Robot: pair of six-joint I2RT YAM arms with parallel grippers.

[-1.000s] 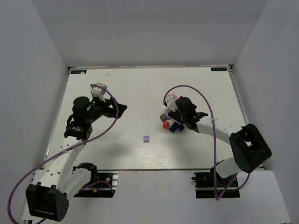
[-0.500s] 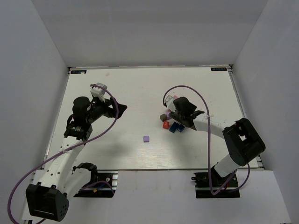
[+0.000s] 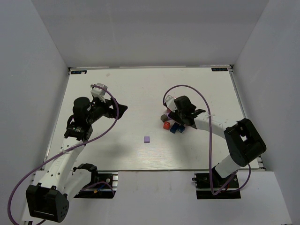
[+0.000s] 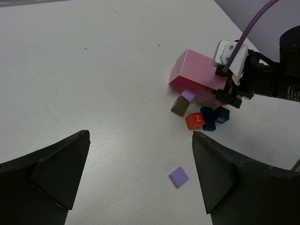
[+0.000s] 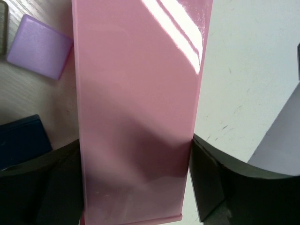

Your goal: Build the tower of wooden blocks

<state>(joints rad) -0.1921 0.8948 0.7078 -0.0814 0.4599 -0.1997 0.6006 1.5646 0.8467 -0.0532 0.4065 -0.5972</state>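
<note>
My right gripper (image 5: pixel 136 187) is open around the pink tray (image 5: pixel 140 93), a finger on each long side. In the top view it (image 3: pixel 177 111) sits over the block cluster. Loose wood blocks lie beside the tray: a red one (image 4: pixel 194 120), two dark blue ones (image 4: pixel 207 117), a dark grey one (image 4: pixel 178 108) and a lilac one (image 4: pixel 188 95). A flat lilac block (image 3: pixel 147 139) lies alone nearer the front. No stacked tower shows. My left gripper (image 3: pixel 121 108) is open and empty, raised at the left, well away from the blocks.
The white table (image 3: pixel 117 154) is walled by grey panels on three sides. The right arm's purple cable (image 3: pixel 197 93) loops above the cluster. The pink tray also shows in the left wrist view (image 4: pixel 194 72), lying against the blocks.
My right wrist has shifted slightly left and back over the pink tray. The blocks and the left arm have not moved.
</note>
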